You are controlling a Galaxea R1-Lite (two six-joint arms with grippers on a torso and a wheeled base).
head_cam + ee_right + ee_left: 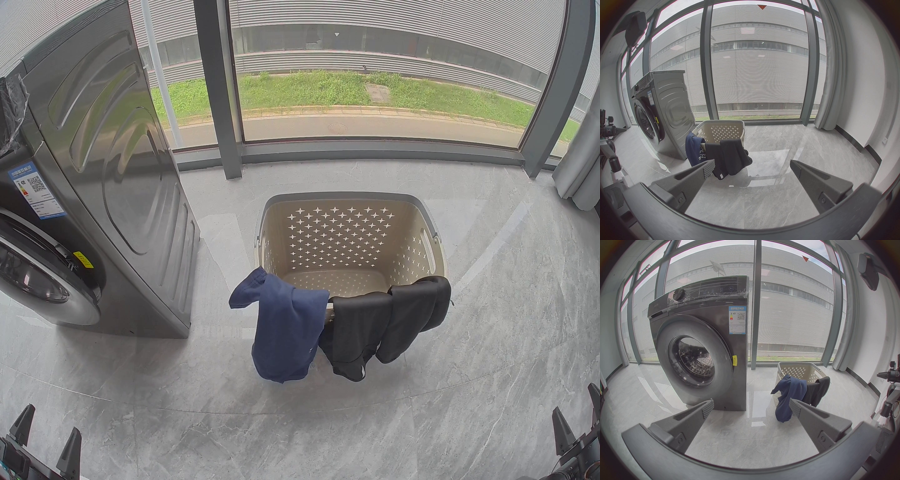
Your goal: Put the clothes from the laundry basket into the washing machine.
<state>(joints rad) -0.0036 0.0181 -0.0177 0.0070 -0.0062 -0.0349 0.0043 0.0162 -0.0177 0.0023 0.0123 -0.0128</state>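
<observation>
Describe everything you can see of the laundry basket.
The laundry basket is beige plastic, rectangular with rounded corners and a grey rim, its walls pierced with star-shaped holes and a slot handle in one side wall. It stands upright on the grey floor, apart from the washing machine at the robot's left, before the window. A blue garment and black clothing hang over its near rim; its bottom looks bare.

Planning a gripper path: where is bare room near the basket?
Bare floor between the beige perforated laundry basket and the grey washing machine, and off the basket's right side. Crowded: its near rim, draped with a blue garment and black garments.
</observation>
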